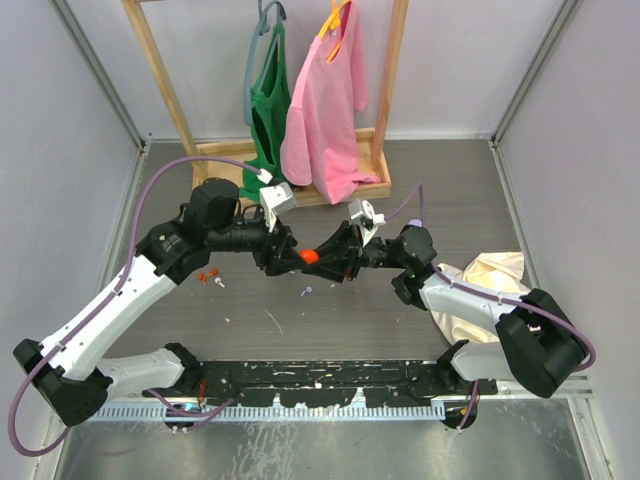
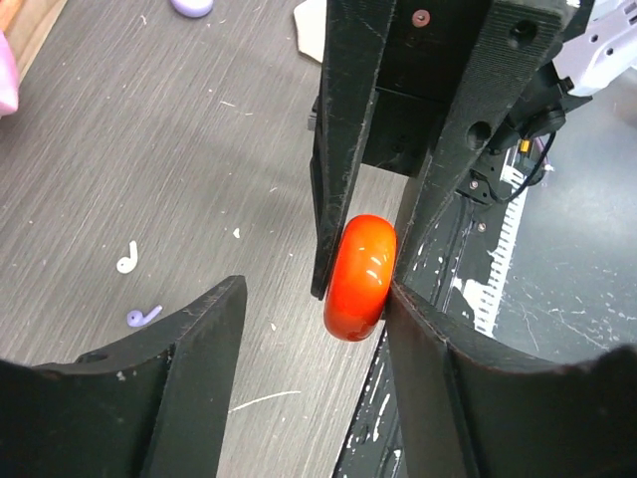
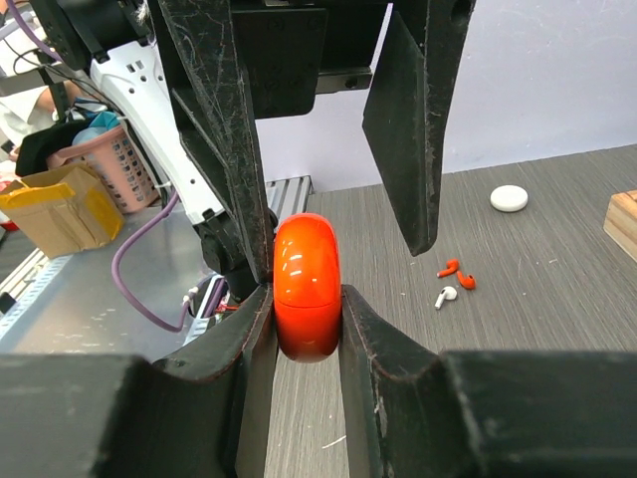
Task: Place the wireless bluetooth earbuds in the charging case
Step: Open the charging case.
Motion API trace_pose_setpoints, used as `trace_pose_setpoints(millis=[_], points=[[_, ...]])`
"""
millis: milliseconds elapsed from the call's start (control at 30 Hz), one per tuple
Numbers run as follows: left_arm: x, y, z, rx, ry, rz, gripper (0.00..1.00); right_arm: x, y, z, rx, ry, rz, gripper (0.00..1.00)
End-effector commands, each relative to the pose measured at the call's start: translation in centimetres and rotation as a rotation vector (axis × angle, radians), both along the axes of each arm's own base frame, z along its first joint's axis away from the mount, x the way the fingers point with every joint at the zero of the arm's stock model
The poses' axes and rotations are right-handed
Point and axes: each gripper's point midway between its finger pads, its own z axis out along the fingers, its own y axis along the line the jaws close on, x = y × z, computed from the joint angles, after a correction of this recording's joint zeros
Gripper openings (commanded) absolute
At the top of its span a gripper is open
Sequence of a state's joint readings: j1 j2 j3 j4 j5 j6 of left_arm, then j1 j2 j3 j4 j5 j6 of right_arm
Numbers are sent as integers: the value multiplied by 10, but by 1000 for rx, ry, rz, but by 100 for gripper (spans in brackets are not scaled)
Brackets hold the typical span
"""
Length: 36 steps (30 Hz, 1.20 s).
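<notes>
While aloft, orange case (image 3: 307,261) inside right end effector (image 3: 305,296).

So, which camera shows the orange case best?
Right wrist: the orange case sits large and central, clamped by the right gripper. Left wrist shows it nearly as well; the top view, only an orange spot.

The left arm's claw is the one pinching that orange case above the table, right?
Not quite: the right gripper is the one pinching the orange case. The right wrist view shows both its fingers pressed against the case's sides. The left gripper stands open, with one finger well clear.
</notes>
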State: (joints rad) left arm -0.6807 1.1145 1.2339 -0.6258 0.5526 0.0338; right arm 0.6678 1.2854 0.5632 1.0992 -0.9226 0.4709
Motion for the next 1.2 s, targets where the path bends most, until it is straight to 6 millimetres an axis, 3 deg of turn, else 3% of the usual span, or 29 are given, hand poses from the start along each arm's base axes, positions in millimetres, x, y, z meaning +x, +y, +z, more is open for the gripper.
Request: trace_pose_setpoints(millis=[0,533,767,967,1167], points=[[18,1,35,-66,-98,88,61,-14,-1,14,42,-81,51,2],[33,15,44,-84,-105,200,73,-12,2,10,30,-82,69,1],[37,18,37,-69,-92,223,75,-11,3,11,33,-95,64,1],[33,22,39,-83,-90,238,81,3,5,2,11,-128,-4,1],[39,40,31,-65,-80,363,86,15,3,-11,-2,-275,-66,1]])
